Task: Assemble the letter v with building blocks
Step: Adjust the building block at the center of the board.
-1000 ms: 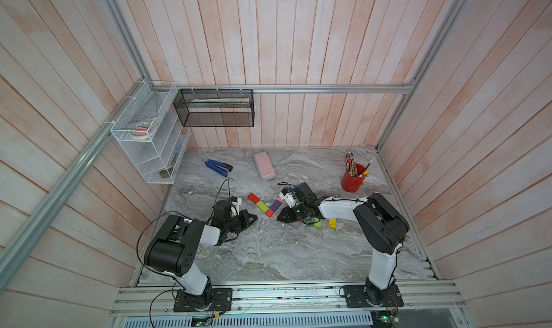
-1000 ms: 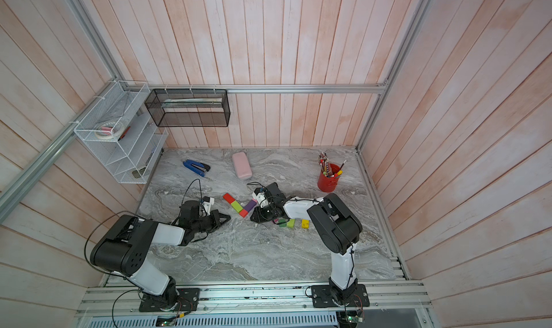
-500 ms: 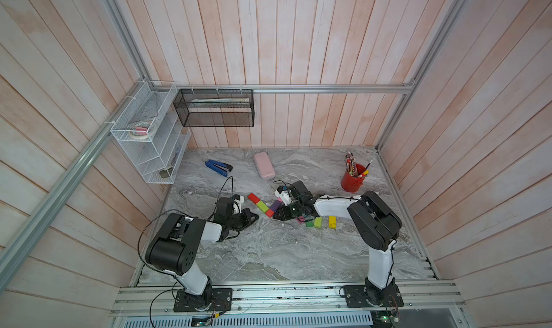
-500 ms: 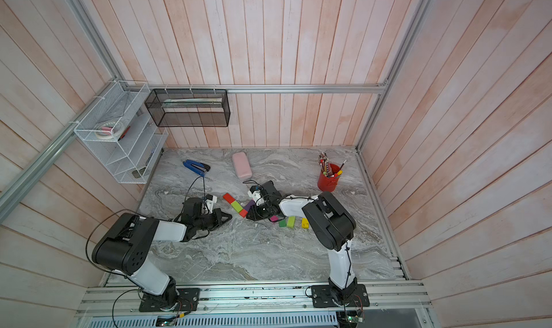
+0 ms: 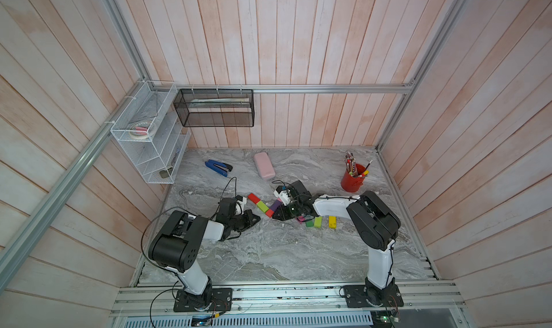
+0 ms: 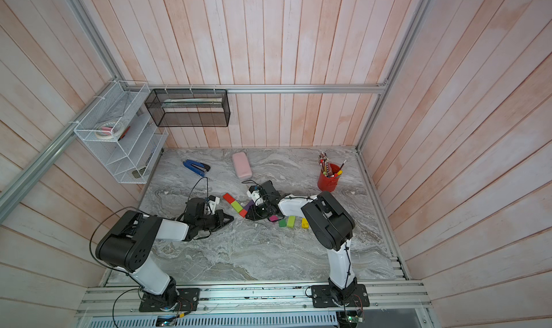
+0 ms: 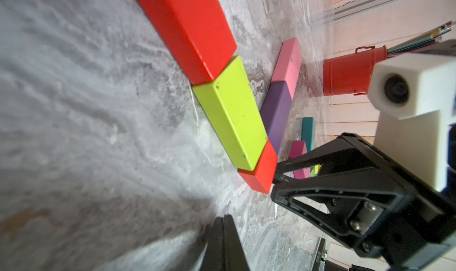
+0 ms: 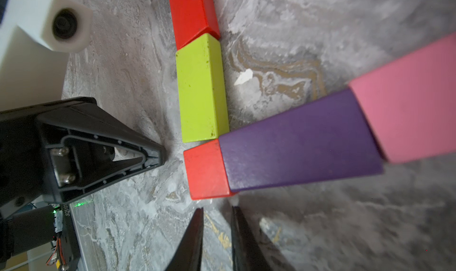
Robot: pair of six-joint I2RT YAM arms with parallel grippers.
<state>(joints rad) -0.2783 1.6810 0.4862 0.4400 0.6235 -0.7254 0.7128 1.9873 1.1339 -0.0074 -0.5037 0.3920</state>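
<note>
Nearest in, the left end effector [image 5: 256, 218] lies low on the tabletop [image 5: 268, 257]. Its jaws are pressed fully together with nothing in them, and the tip points at the foot of the letter from just beside it.

Level with it on the other side, four spares sit in a loose row: a magenta brick [image 5: 300, 219], a green cube [image 5: 309, 222], a lime spare [image 5: 317, 221] and a yellow brick [image 5: 332, 222]. A teal brick [image 7: 308, 131] shows near them in the left wrist view.

Now the right end effector [image 8: 217, 211]: jaws a narrow slit apart, empty, tips right at the near edge of the red cube [image 8: 206, 169]. Touching or a hair off, I can't call it.

That cube is the point of the V. One stroke runs away from it through the lime brick [image 8: 201, 89] to the long red brick [image 8: 191, 13], end to end. The other goes purple brick [image 8: 298, 143], then pink brick [image 8: 407, 101]. The letter looks all but finished to me.

The danger is right here. Any forward push or sideways swing of those tips would shove the cube. Both strokes butt against it, so the joints would open. The two arms are also nose to nose, and a careless retreat could make them clip each other.

Farther back, the pink case [image 5: 264, 165], stapler [image 5: 218, 168] and red pencil cup [image 5: 352, 180] stand well clear.
</note>
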